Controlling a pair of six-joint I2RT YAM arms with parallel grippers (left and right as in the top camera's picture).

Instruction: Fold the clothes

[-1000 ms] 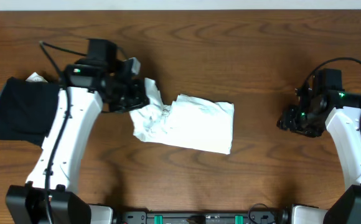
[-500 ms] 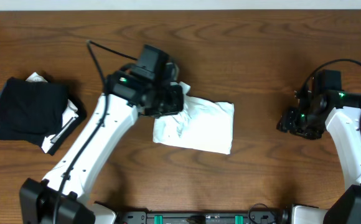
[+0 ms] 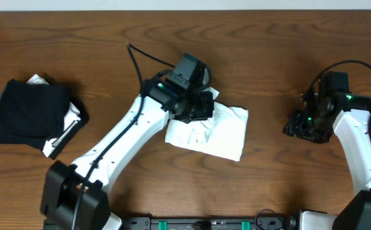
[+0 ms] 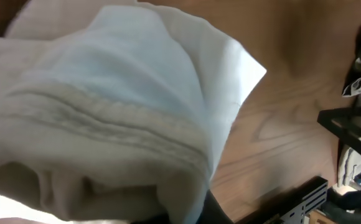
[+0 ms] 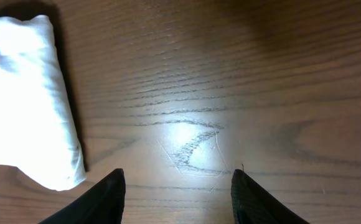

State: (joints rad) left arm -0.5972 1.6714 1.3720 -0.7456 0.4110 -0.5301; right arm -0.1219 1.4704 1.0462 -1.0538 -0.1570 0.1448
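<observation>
Cloth of white T-shirt (image 3: 219, 131) thin, matt, wrinkled, stitched hem. Counter (image 3: 268, 64) brown grained wood, smooth, slight sheen, fine scratches. Dark garment (image 3: 29, 115) matt cloth; left arm shell (image 3: 118, 137) smooth white plastic.

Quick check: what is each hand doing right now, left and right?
Left hand: closed, gripping the thin wrinkled white cloth T-shirt.
Right hand: open, empty, above the brown wooden table.

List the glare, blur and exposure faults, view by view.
Left wrist: the wrinkled white cloth T-shirt fills the left and middle of the frame, close and soft-focused. Right wrist: glare patch on the brown wooden table; shirt overexposed. Overhead: sharp, evenly lit.
</observation>
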